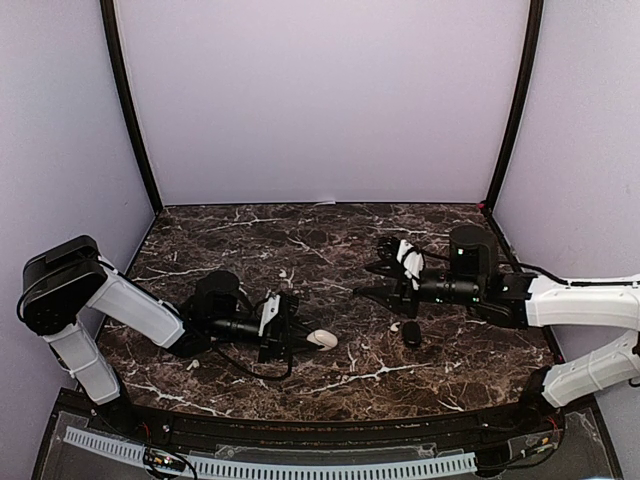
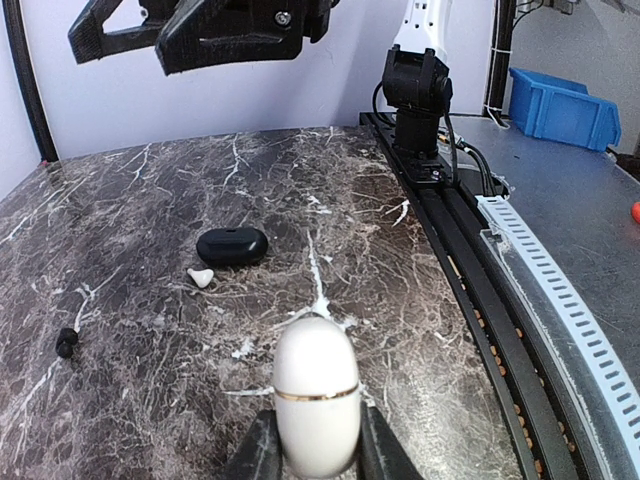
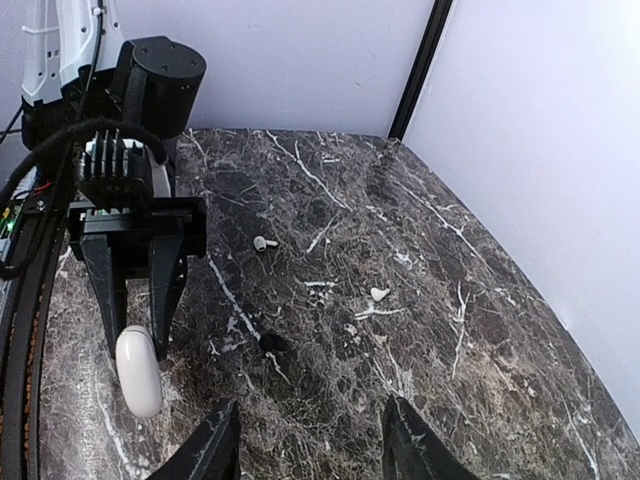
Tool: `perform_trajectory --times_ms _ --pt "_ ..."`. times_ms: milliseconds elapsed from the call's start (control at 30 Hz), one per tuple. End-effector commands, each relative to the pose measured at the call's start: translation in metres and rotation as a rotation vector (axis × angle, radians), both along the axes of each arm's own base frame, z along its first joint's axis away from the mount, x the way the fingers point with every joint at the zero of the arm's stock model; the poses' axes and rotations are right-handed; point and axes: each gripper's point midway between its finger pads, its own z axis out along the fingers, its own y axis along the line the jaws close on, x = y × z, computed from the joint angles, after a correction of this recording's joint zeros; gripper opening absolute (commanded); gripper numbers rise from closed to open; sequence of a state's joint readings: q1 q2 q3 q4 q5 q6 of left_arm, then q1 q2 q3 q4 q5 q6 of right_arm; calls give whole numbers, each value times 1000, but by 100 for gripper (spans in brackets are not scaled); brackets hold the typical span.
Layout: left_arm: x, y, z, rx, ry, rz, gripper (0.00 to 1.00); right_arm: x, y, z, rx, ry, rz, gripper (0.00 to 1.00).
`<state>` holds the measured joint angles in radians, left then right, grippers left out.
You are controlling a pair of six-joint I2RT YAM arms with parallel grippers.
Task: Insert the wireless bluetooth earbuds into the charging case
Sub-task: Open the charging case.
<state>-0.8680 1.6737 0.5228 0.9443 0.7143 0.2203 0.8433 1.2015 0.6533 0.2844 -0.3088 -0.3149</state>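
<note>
My left gripper (image 2: 318,452) is shut on a closed white charging case (image 2: 316,392) with a gold seam, holding it low over the marble table (image 1: 330,240); the case also shows in the top view (image 1: 321,338). A closed black case (image 2: 232,245) lies beyond it, with a white earbud (image 2: 200,277) beside it and a black earbud (image 2: 67,343) to the left. My right gripper (image 3: 310,405) is open and empty above the table, with the black earbud (image 3: 270,343) just ahead of it. Two more white earbuds (image 3: 264,242) (image 3: 379,294) lie farther on.
The black case (image 1: 411,334) sits under my right arm. The walls of the enclosure close in the back and sides. A black rail (image 2: 470,290) runs along the table's near edge, with a blue bin (image 2: 560,105) beyond it.
</note>
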Motion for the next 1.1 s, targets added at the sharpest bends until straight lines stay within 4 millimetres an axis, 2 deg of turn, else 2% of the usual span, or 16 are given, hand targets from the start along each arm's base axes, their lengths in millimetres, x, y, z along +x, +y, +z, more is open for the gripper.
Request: perform_trajectory --times_ms 0,67,167,300,467,800,1067 --pt "-2 -2 19 -43 -24 -11 19 -5 -4 34 144 -67 5 48" --pt "-1 -2 19 -42 -24 -10 19 -7 -8 39 185 -79 -2 49" --pt "-1 -2 20 -44 -28 -10 19 -19 -7 37 218 -104 56 59" --pt "-1 -3 20 -44 -35 -9 19 -27 -3 21 224 -132 115 57" --pt "-1 -2 20 -42 -32 -12 19 -43 12 -5 104 -101 269 54" --pt "-1 -3 21 -42 -32 -13 19 -62 40 -39 -48 -53 413 54" --pt "0 -3 20 -35 -39 -12 19 -60 58 -50 -96 -28 416 52"
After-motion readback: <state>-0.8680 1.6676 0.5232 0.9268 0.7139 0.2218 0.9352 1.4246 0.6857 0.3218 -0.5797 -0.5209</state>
